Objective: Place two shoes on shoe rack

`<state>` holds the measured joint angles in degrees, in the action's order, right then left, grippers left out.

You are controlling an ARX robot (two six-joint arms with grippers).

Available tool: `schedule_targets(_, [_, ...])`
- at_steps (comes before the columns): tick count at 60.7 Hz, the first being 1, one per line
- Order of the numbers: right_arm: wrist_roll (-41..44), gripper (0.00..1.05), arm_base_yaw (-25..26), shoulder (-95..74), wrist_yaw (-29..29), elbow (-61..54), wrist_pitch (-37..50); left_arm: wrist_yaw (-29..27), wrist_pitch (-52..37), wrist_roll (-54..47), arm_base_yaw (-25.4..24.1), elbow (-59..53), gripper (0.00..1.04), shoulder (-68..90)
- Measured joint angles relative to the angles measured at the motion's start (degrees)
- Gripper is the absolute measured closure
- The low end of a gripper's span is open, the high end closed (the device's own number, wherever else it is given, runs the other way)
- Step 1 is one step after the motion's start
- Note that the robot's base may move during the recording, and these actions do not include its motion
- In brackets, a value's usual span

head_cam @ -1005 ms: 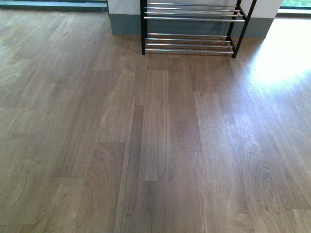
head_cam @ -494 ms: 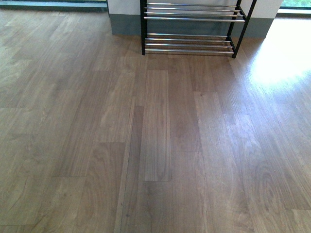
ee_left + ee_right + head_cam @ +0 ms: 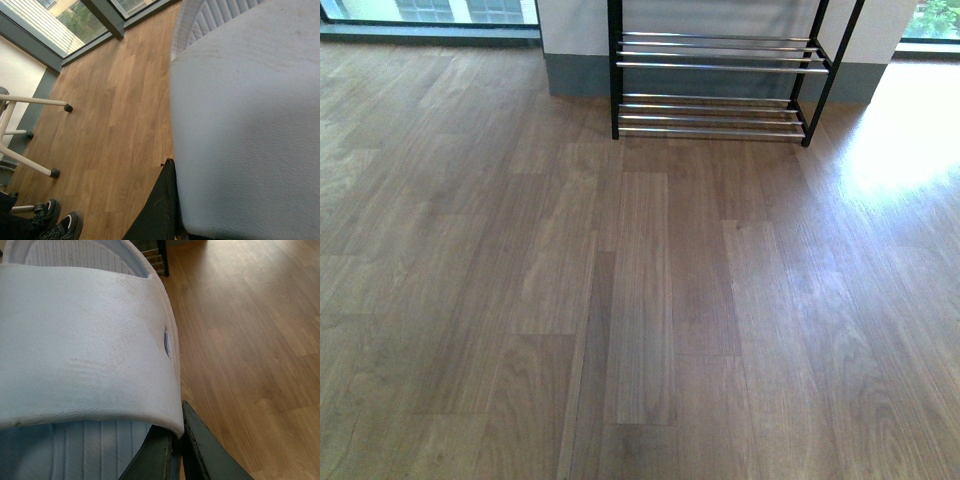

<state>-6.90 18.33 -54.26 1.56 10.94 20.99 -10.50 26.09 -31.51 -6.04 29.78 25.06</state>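
Shoe rack [image 3: 715,100] seen across floor [image 3: 640,300], visible bars bare; nothing placed yet. Pale blue slide [image 3: 250,125] pinched by left gripper [image 3: 165,210]. Second slide [image 3: 85,340] pinched by right gripper [image 3: 181,452]. Both placements judged outstanding.

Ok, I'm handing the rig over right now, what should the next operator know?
Left gripper: shut on one pale blue slide, lifted off the wood floor.
Right gripper: shut on the other slide, also lifted.
Shoe rack: ahead across the floor; its two visible tiers hold no shoes.
Done: both slides picked up.
Left: close in on the rack and set both on a tier.
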Motion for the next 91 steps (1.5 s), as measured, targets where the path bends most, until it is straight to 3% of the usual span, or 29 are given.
schedule_targets(91, [0.0,1.03,-0.1,0.0,0.2,0.0,0.0,0.0,0.1,0.2,0.0,0.1,1.03,0.1])
